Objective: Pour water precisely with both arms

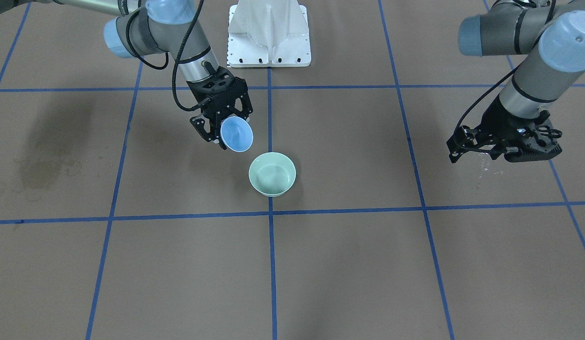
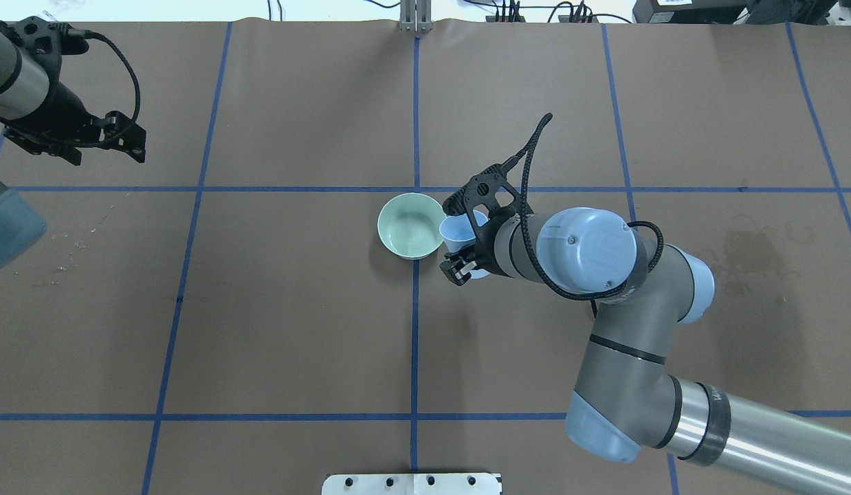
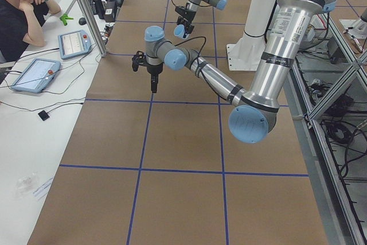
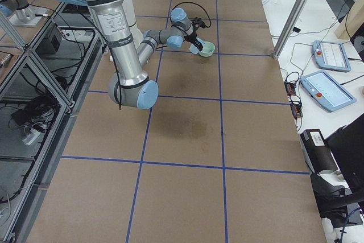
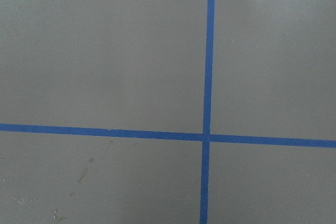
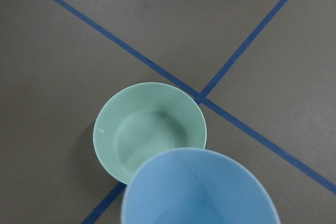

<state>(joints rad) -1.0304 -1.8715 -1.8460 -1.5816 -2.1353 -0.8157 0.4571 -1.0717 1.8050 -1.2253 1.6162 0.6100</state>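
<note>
The blue cup (image 1: 238, 137), clamped by the right gripper (image 1: 230, 128), is tipped at ten o'clock of the green bowl (image 1: 270, 191). Pouring is judged underway; the left gripper (image 1: 505, 146) cannot be judged apart or together.

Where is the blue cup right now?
In the front-facing view the blue cup hangs tilted in the right gripper, left of centre, right next to the green bowl.

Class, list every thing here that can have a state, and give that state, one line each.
Light blue smooth round cup: held in the air, tipped toward the bowl; no stream visible.
Pale green glossy round bowl: upright on the table, beside the cup; contents unclear.
Right gripper: fingers shut on the cup.
Left gripper: far off to the side, holding nothing; open or shut unclear.
</note>
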